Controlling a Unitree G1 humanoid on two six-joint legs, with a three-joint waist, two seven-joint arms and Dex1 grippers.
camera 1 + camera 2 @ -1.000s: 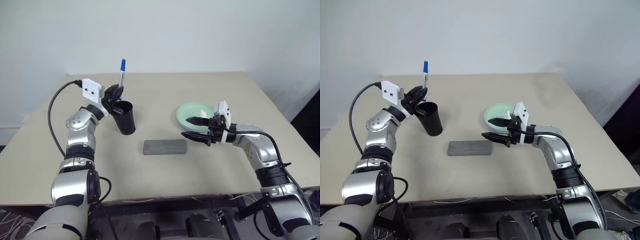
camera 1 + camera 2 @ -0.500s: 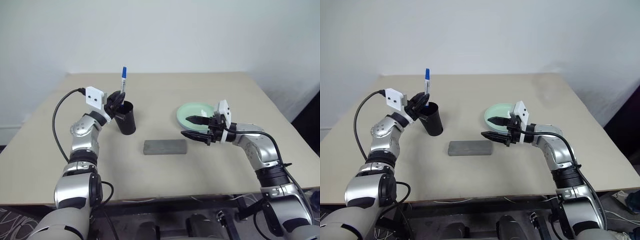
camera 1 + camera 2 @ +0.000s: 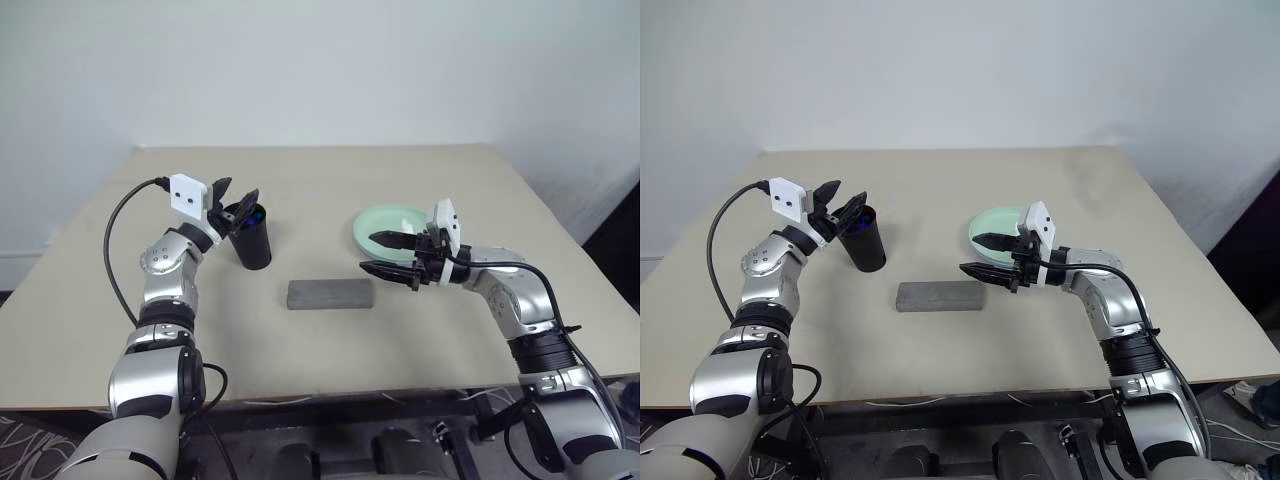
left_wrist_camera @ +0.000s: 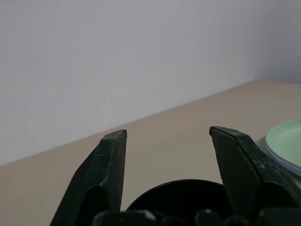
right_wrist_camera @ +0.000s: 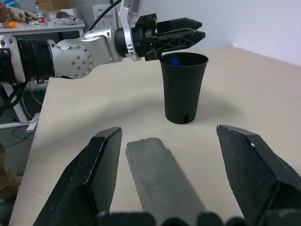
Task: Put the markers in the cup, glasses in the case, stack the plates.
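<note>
A: Left gripper [image 3: 236, 201], how's it stand?
B: Jaws spread wide, nothing between them, right above the rim of the cup [image 3: 251, 240]. The cup is upright on the table [image 3: 330, 340], toward the robot's left side.

A: The markers?
B: A bit of blue shows inside the cup mouth [image 5: 176, 60] (the blue-capped marker's top, by the look). Can't make out a second marker w/ any certainty.

A: Right gripper [image 3: 388, 254]?
B: Fingers wide apart too, holding nothing. It hangs just off the near-left edge of the mint green plate [image 3: 385, 228], pointing toward the robot's left. From the right wrist view the case lies between and beyond its two fingers [image 5: 106, 165], not touched.

A: Where's the case exactly?
B: The case [image 3: 330, 293] is flat and closed, approx. mid-table, between cup and plate but nearer the robot than both, apart from each.

A: Plates stacked?
B: A light blue rim peeks under the green plate in the left wrist view [image 4: 282, 162], so blue under green. Glasses: can't see them anywhere.
</note>
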